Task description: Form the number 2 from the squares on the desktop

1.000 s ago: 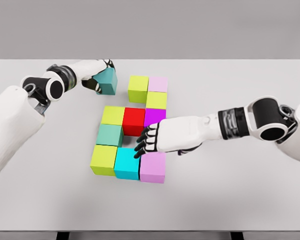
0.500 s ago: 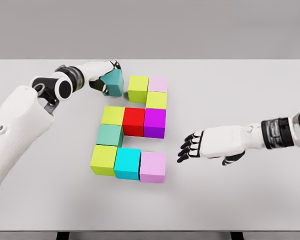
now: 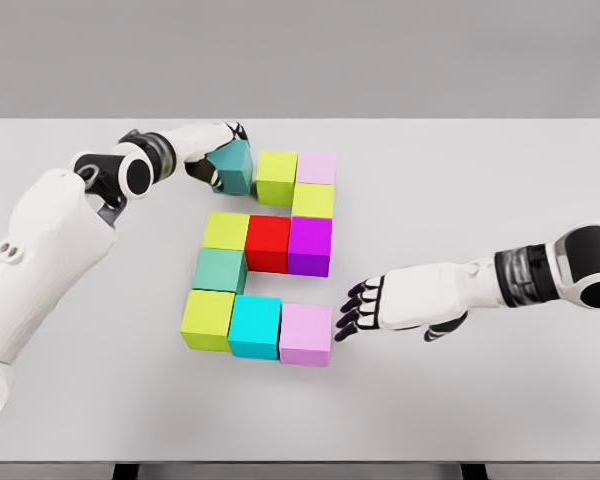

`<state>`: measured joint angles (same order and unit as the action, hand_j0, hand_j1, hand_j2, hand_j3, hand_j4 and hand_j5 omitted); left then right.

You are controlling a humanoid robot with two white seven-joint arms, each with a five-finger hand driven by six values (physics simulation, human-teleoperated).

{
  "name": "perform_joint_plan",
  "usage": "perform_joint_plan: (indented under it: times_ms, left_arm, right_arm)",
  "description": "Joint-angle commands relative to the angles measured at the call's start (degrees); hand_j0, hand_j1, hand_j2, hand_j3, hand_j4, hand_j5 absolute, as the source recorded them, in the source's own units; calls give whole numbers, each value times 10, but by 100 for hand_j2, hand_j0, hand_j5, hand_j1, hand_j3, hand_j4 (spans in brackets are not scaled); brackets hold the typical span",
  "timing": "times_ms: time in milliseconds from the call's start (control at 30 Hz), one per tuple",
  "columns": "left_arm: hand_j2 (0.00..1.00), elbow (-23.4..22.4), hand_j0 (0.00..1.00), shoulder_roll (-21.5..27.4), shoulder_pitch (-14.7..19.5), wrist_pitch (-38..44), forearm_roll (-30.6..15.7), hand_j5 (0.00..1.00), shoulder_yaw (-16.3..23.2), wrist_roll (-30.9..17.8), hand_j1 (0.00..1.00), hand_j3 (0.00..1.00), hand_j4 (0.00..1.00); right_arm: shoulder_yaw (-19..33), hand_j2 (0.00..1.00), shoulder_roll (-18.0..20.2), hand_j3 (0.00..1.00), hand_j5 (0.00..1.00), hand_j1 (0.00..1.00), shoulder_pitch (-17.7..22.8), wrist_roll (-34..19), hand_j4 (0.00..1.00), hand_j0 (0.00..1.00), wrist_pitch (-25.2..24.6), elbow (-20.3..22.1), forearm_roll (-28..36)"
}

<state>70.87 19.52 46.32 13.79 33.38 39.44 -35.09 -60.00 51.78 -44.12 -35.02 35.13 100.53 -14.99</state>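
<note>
Squares of coloured block already form most of a 2 on the white counter (image 3: pixel 500 180), lacking only the teal cube (image 3: pixel 234 166) clamped in the left hand (image 3: pixel 212 160) just beside the lime-green top-row cube (image 3: pixel 277 176), while the right hand (image 3: pixel 365 308) hovers with fingers apart.

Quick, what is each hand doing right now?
Left hand: closed on the teal cube, next to the lime cube.
Right hand: open, holding nothing, beside the pink cube.
</note>
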Motion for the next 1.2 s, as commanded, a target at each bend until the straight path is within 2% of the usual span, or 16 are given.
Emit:
perform_joint_plan:
  times_ms: [0, 867, 1167]
  left_arm:
    - [35, 1, 35, 0, 0, -1, -1, 35, 0, 1, 35, 35, 35]
    - [39, 0, 39, -5, 1, -3, 1, 39, -1, 1, 39, 39, 39]
    - [55, 0, 55, -7, 1, -3, 1, 55, -1, 1, 55, 55, 55]
  right_arm:
    - [-1, 100, -3, 100, 100, 100, 1, 0, 100, 100, -1, 0, 3]
    - [-1, 100, -13, 100, 100, 100, 0, 0, 100, 100, -1, 0, 3]
    - [0, 100, -8, 100, 100, 100, -1, 0, 100, 100, -1, -1, 2]
